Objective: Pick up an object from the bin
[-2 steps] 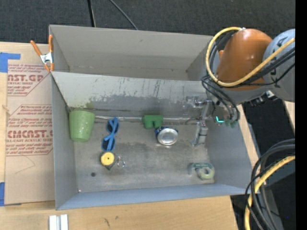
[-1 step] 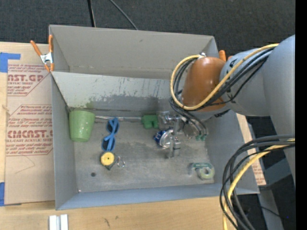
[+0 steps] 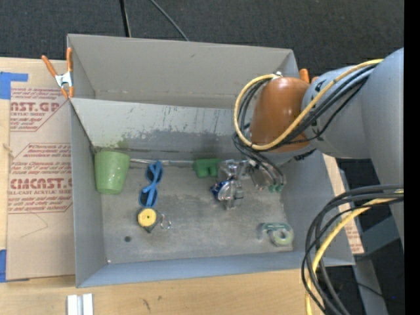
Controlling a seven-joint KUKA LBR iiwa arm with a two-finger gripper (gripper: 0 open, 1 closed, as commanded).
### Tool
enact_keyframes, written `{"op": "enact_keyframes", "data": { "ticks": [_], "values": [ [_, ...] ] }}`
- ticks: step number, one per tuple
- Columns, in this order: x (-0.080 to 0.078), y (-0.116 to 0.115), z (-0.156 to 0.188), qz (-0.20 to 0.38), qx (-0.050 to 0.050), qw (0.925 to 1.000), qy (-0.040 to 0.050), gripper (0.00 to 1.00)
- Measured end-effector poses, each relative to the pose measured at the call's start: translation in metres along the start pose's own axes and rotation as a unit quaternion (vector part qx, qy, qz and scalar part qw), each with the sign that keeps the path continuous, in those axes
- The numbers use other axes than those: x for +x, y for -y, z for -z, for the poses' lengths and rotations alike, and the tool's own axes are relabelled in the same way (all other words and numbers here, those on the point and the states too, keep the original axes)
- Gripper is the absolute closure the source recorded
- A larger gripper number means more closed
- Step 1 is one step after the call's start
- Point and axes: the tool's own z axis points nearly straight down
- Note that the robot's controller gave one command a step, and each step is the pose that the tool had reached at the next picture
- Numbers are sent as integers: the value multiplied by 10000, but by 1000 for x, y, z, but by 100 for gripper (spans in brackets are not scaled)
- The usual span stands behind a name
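Bin seen from above. The gripper (image 3: 230, 188) hangs low over the floor of the grey bin (image 3: 88, 202), beneath the orange wrist cover (image 3: 279, 113). A small dark-blue piece (image 3: 216, 190) sits just beside its left edge. Up and left of the gripper, near it, is a green block (image 3: 207, 168). Farther left are a blue looped strap (image 3: 152, 184), a yellow disc (image 3: 147, 218) and, farthest, a pale-green cup (image 3: 111, 170). Down and right of the gripper is a grey-green ring (image 3: 279, 235).

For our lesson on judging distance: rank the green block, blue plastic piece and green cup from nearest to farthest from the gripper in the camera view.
1. green block, just left of the gripper.
2. blue plastic piece, left of centre.
3. green cup, against the left wall.
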Motion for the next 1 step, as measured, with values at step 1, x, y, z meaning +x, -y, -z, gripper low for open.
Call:
{"op": "enact_keyframes", "data": {
  "ticks": [1],
  "values": [
    [10, 20, 133, -11, 16, 10000, 49, 100]
  ]
}}
